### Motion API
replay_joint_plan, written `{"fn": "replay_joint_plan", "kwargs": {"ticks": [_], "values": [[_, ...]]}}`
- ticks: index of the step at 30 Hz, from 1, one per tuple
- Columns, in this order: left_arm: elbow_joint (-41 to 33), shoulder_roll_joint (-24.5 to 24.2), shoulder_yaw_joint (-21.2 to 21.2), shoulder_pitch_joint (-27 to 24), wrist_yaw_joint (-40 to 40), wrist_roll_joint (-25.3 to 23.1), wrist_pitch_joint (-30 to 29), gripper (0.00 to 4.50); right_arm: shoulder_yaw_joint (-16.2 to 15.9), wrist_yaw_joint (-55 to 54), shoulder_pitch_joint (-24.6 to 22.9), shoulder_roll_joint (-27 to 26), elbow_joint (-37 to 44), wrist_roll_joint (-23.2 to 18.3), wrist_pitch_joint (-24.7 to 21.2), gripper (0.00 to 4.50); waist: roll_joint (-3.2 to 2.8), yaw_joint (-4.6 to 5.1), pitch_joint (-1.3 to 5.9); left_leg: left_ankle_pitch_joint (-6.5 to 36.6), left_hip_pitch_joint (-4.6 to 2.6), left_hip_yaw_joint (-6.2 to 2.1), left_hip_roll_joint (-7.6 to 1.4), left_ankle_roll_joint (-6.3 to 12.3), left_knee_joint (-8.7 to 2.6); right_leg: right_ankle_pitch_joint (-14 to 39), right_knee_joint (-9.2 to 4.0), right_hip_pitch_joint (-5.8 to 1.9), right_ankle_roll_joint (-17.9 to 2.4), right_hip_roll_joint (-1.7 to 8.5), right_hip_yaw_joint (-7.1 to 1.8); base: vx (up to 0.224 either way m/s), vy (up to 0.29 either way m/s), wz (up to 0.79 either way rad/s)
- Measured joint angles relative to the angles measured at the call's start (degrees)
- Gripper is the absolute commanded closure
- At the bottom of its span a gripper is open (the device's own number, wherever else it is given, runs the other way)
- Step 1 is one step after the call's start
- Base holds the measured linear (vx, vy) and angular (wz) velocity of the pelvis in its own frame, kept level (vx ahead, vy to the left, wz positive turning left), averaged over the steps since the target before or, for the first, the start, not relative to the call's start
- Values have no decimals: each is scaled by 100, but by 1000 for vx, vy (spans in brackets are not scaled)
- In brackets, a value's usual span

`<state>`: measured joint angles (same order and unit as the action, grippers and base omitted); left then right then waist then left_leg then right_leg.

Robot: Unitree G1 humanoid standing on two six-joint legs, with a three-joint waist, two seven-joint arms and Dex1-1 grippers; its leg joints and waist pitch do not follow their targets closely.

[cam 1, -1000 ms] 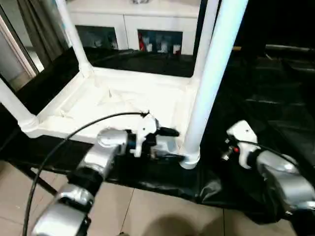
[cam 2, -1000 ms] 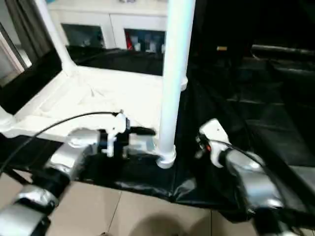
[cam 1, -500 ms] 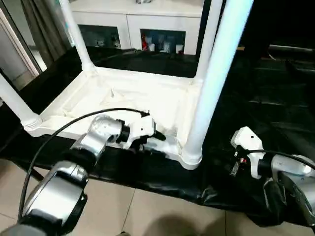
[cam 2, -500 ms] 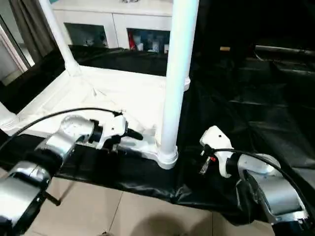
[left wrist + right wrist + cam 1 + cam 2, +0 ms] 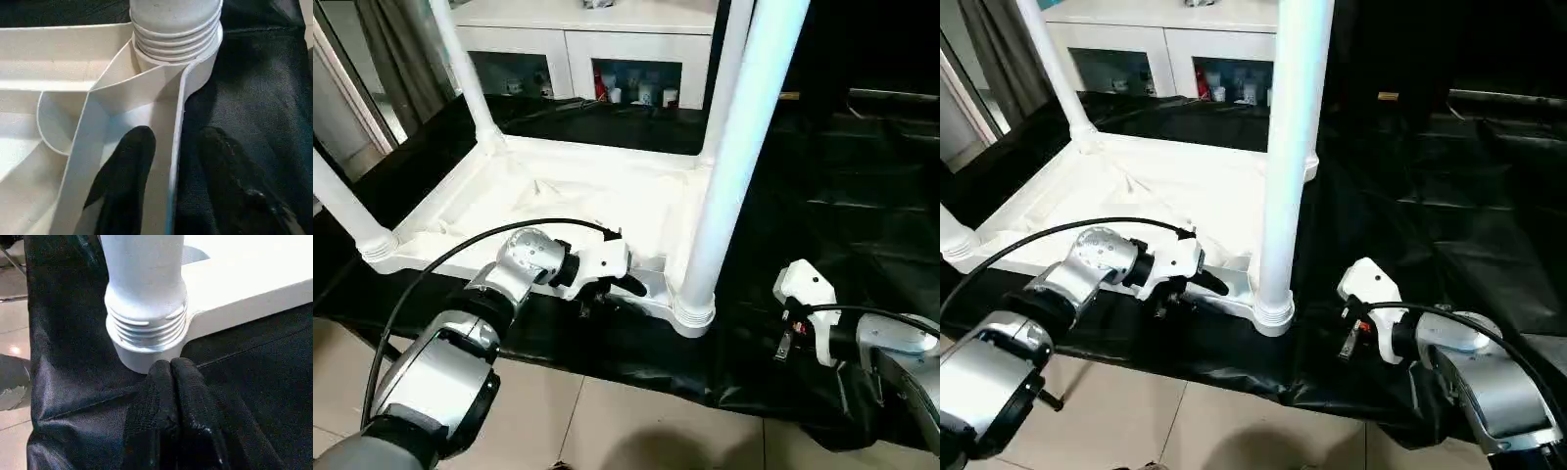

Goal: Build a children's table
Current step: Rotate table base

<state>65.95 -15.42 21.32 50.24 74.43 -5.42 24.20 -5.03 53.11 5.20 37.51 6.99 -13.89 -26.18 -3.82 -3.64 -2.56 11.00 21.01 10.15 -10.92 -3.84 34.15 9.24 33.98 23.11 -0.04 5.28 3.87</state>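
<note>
Left claw (image 5: 166, 181) straddles the children's table (image 5: 558, 186) rim — fingers narrowing, one each side; nearest leg (image 5: 729, 157) upright just beyond. Right claw (image 5: 171, 369) closed, empty — just short of that socket.

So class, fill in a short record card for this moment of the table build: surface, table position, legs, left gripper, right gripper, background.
surface: black cloth over the work area
table position: tabletop lies upside down, ribbed underside up
legs: four white legs stand in the corner sockets; nearest leg is by both grippers
left gripper: fingers straddle the tabletop's near rim, one inside, one outside
right gripper: shut, fingertips by the base of the nearest leg's socket
background: white cabinet with glass doors
</note>
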Motion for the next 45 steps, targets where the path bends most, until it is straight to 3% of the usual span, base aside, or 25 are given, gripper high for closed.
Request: {"fn": "replay_joint_plan", "kwargs": {"ticks": [14, 18, 24, 28, 29, 33, 36, 45], "values": [[248, 10, -25, 103, 65, -150, 96, 417, -56, 3, 0, -4, 87, -3, -52, 450, -8, 2, 0, 0, 1, 0, 0, 0, 0, 2, -2, 0, 2, 0, 0, 0, 0, 0], [248, 46, -129, 115, 407, -91, -135, 445, -57, 3, 0, -9, 87, -2, -50, 450, -8, 11, -1, 3, 4, 1, 0, 5, 0, 3, -6, 1, 4, 0, 0, 0, 0, 0], [93, 115, -202, -7, 715, 61, -473, 445, -118, -9, 1, -120, 79, 1, 31, 450, -7, 19, -1, 4, 5, 3, -1, 7, -3, 7, -4, 2, 2, -1, 0, 0, 0, 0], [-139, 175, -244, -155, 238, 15, -624, 445, 5, -279, 18, -326, -162, 20, 195, 450, -6, 21, 0, 4, -3, 3, 4, 7, 0, 5, -4, -11, -1, 3, -4, 0, 0, 0], [-224, 256, -270, -205, 27, 2, -708, 450, 46, -399, 60, -383, -269, 46, 242, 423, -8, 30, 1, 4, -5, 6, 8, 7, 1, 6, -6, -12, 2, 6, -6, 0, 0, 0], [-465, 539, -407, -366, -867, -31, -1025, 450, 376, -827, 175, -554, -625, 119, 386, 410, -6, 64, 1, 4, -7, 7, 10, 7, 9, 13, -7, -14, 18, 9, -6, 0, 0, 0], [-695, 619, -417, -499, -1355, -102, -1183, 450, 415, -875, 171, -653, -625, 56, 462, 375, 2, 146, 4, 4, -10, -11, 7, 7, 6, 12, -4, -12, 23, 1, 4, 0, 0, 0], [-1224, 579, -358, -700, -1247, -114, -1543, 450, 516, -796, 139, -919, -716, -201, 680, 301, 8, 170, 6, 4, -2, -17, 6, 7, -3, 20, -14, -7, 35, -1, 9, 0, 0, 0]]}}
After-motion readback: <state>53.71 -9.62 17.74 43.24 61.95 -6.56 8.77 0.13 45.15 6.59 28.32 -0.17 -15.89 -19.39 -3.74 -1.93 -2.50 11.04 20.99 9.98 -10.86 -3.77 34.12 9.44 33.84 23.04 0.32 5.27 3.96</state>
